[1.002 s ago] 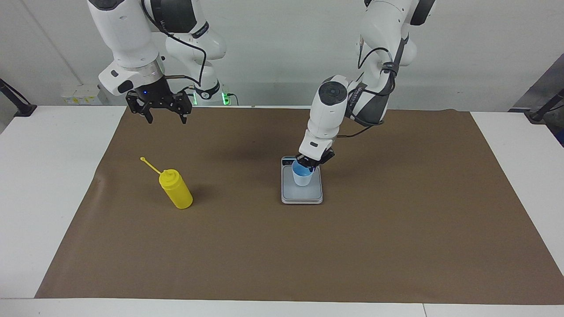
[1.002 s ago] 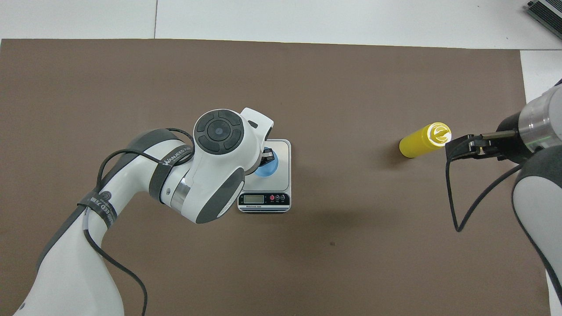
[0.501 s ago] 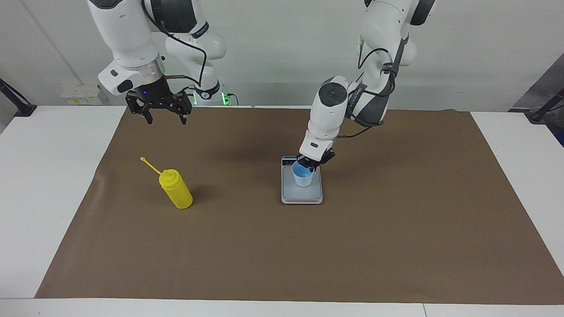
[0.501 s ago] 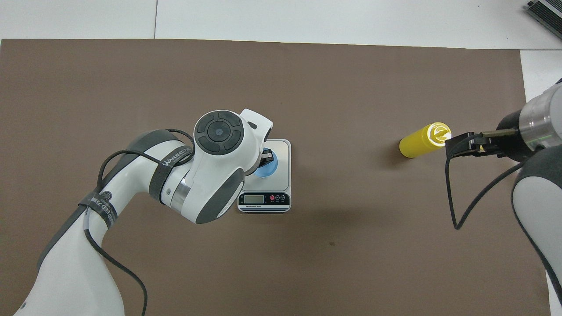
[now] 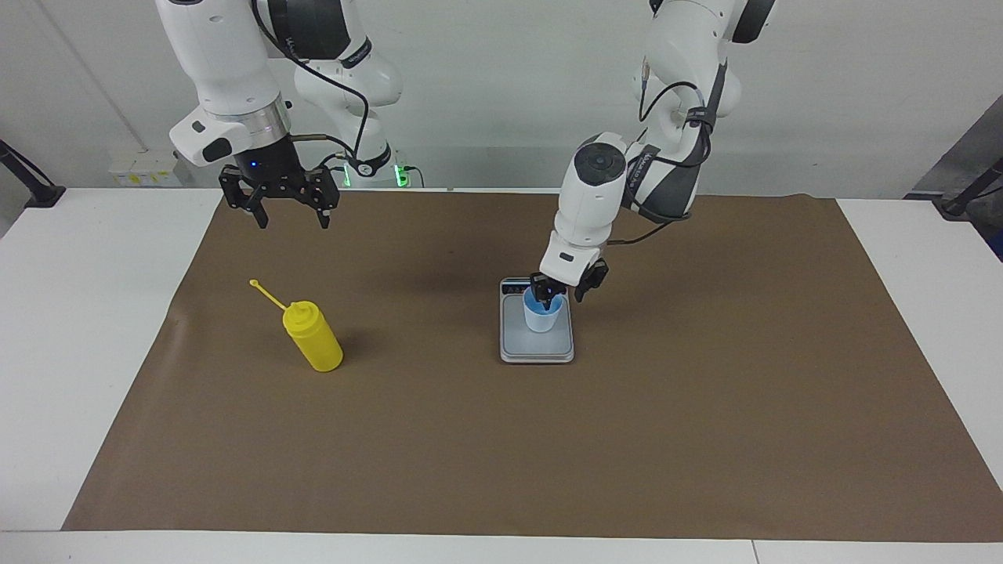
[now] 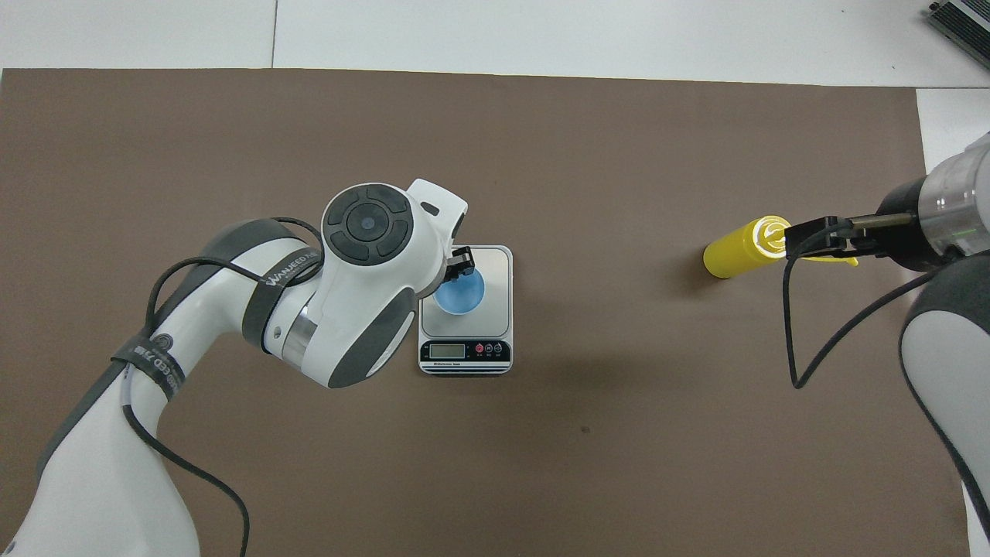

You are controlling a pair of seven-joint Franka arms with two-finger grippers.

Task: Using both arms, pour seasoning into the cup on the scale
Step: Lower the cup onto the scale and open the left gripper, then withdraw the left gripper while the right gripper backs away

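Note:
The pale blue cup stands upright on the silver-grey scale in the middle of the brown mat. My left gripper hangs just over the cup's rim, open, one fingertip at the rim and the other off to its side. In the overhead view the left wrist hides only the edge of it. The yellow seasoning bottle stands toward the right arm's end of the mat, its cap strap sticking out. My right gripper is open in the air, holding nothing, over the mat's edge by the robots.
A brown paper mat covers most of the white table. The scale's dark display strip faces the robots. A black cable loops down from the right arm.
The left gripper has opened and let go of the cup's rim, and its wrist has lifted slightly. The right gripper has drifted a little up and away from the robots.

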